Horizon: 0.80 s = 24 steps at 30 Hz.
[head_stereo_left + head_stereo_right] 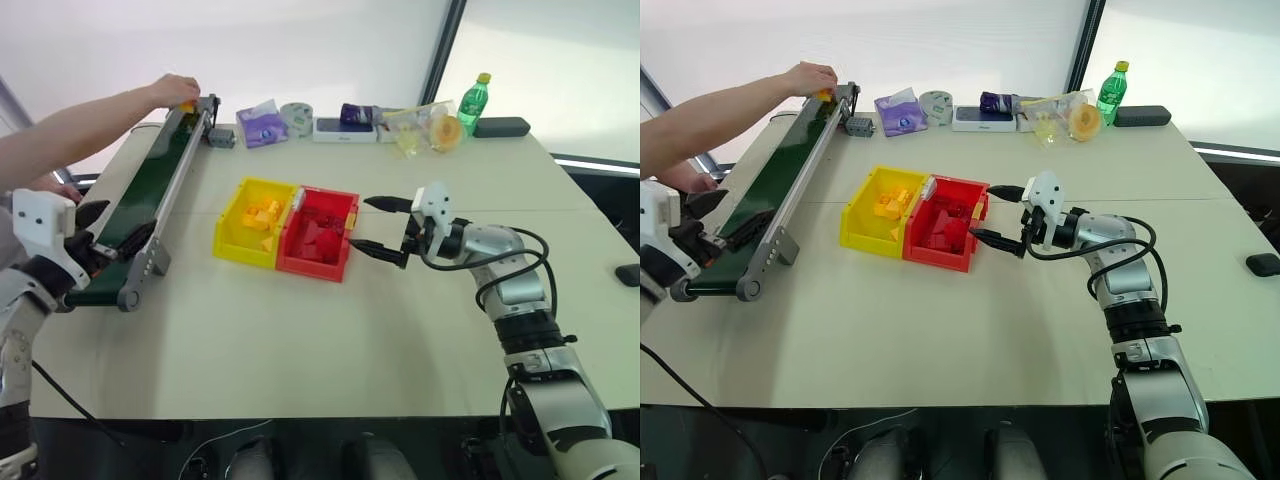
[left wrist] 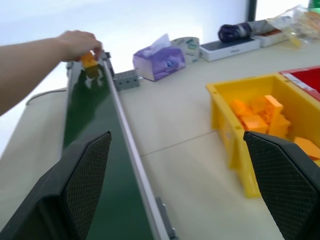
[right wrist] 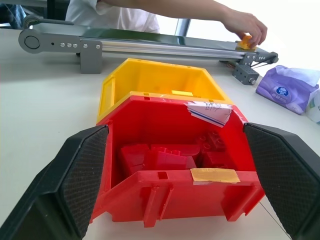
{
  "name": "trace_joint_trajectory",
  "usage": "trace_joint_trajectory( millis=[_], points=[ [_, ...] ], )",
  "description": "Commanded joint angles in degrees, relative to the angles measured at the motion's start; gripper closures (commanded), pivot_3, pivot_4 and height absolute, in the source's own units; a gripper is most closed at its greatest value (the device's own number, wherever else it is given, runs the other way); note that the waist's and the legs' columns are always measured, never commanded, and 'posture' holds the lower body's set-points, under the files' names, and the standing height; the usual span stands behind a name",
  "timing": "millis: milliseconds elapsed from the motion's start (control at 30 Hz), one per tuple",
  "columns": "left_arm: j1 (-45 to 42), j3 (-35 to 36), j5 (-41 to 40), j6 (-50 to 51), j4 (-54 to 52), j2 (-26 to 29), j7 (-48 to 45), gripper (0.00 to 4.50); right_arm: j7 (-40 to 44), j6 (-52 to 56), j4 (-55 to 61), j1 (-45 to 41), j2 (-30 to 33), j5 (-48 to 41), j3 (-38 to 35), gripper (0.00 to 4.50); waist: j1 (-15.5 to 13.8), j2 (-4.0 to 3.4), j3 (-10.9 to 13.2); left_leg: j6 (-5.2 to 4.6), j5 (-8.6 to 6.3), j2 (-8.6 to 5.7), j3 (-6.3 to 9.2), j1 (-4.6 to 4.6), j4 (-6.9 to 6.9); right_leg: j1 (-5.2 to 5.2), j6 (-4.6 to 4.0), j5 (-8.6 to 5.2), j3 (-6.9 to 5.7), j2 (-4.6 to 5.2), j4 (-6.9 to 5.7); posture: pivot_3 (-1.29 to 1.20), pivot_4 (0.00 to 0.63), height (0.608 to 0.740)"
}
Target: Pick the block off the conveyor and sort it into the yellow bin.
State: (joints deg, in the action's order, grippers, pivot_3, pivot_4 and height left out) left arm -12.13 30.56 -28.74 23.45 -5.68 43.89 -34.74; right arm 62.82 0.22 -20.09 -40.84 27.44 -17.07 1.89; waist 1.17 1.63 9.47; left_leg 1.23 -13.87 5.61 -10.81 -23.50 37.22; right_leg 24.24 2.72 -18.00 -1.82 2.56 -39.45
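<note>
While a person's hand [image 1: 172, 90] sets the small yellow-orange plastic brick [image 2: 89, 60] at the far end of the dark green conveyor belt [image 1: 150, 190], I judge it light, rigid, slick, best pinched across flat sides, my left gripper [image 2: 180, 185] gaping empty at the near end.

pretty plain room: big beige tabletop [image 1: 300, 330] in two joined pieces, bright white wall [image 1: 300, 40] behind, a dark post [image 1: 440, 50] splitting it, daylight all over
</note>
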Motion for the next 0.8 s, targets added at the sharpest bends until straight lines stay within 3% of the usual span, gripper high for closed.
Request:
trace_joint_trajectory(
  millis=[33, 633, 800],
  points=[
    [-0.9, 2.9, 0.6, -2.1, 1.1, 0.5, 1.4, 0.04, 0.0, -0.9, 0.9, -1.1, -0.3, -0.3, -0.7, 0.0, 0.0, 0.0, 0.0, 0.0, 0.0, 0.0, 0.0, 0.0, 0.0, 0.0, 0.0, 0.0, 0.0, 0.0, 0.0, 0.0, 0.15, 0.74],
    [-0.2, 4.2, 0.3, -3.9, 0.0, -0.9, 3.2, 0.04, 0.3, -0.9, 0.7, -1.6, -0.7, -0.2, -0.6, 0.0, 0.0, 0.0, 0.0, 0.0, 0.0, 0.0, -0.01, 0.0, 0.0, 0.0, 0.0, 0.0, 0.0, 0.0, 0.0, 0.0, 0.15, 0.74],
    [3.3, 7.4, -0.5, -5.9, -5.7, -6.6, 8.4, 0.04, 0.3, -0.8, 0.9, -1.4, -0.7, -0.3, -0.7, 0.0, 0.0, 0.0, 0.0, 0.0, 0.0, 0.01, 0.0, 0.0, 0.0, 0.0, 0.0, 0.0, 0.0, 0.01, 0.0, 0.0, 0.15, 0.74]
  ],
)
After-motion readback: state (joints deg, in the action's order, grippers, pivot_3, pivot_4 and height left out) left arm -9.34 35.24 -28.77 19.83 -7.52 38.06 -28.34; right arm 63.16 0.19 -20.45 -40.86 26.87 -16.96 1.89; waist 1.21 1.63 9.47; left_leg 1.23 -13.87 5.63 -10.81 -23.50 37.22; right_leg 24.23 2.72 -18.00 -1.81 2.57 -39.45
